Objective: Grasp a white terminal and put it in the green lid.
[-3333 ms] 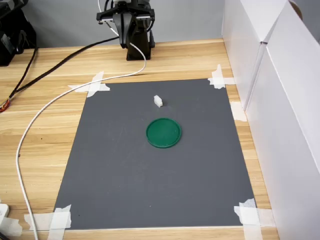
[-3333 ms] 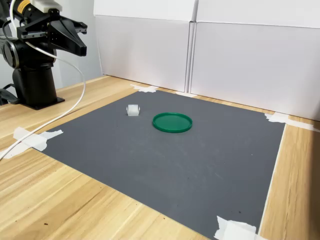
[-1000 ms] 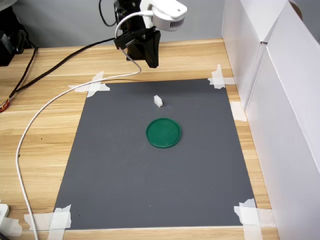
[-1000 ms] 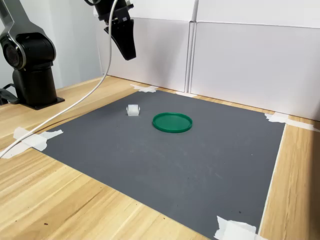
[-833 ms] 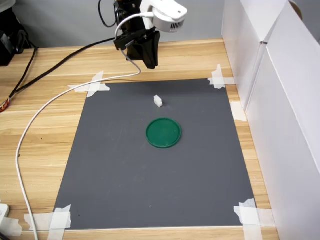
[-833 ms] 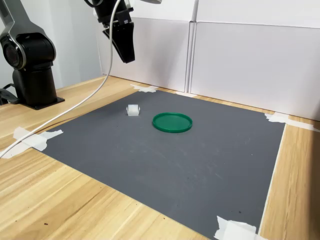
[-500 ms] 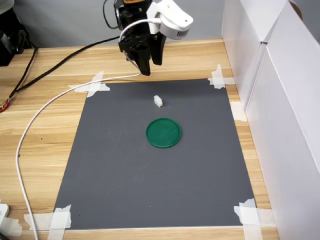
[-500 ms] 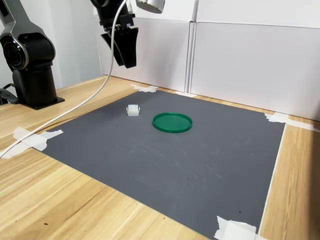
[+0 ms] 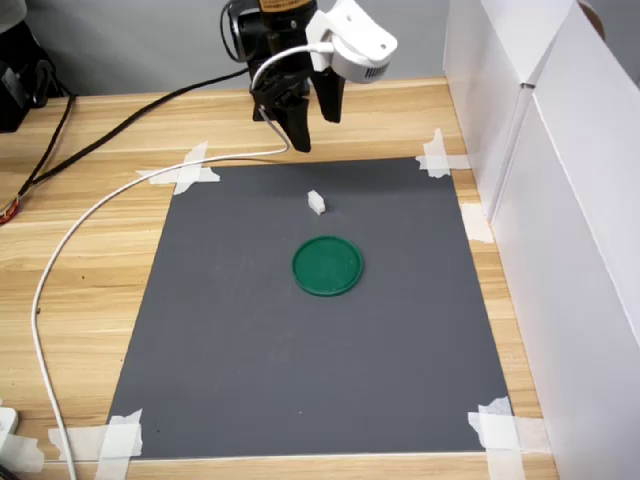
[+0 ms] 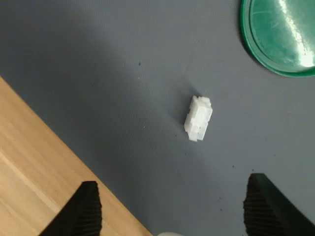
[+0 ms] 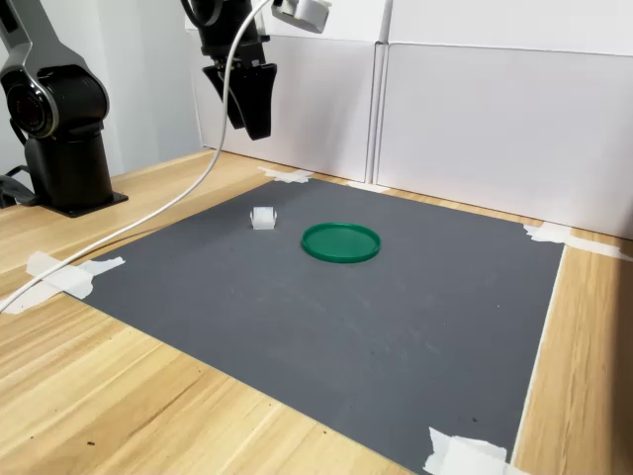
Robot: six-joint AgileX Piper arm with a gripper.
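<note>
Gripper (image 10: 170, 211) hangs high with jaws spread, empty; the white terminal (image 10: 198, 118) lies on the mat below and ahead, apart from the green lid (image 10: 280, 37) beyond. Approach step: next, descend straddling it

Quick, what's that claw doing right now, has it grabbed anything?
Claw: open and empty, up in the air. The white terminal lies on the mat, untouched.

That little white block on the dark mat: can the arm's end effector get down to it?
Probably yes. The white terminal lies alone on the mat, apart from the green lid, and the open end effector hangs above it.
</note>
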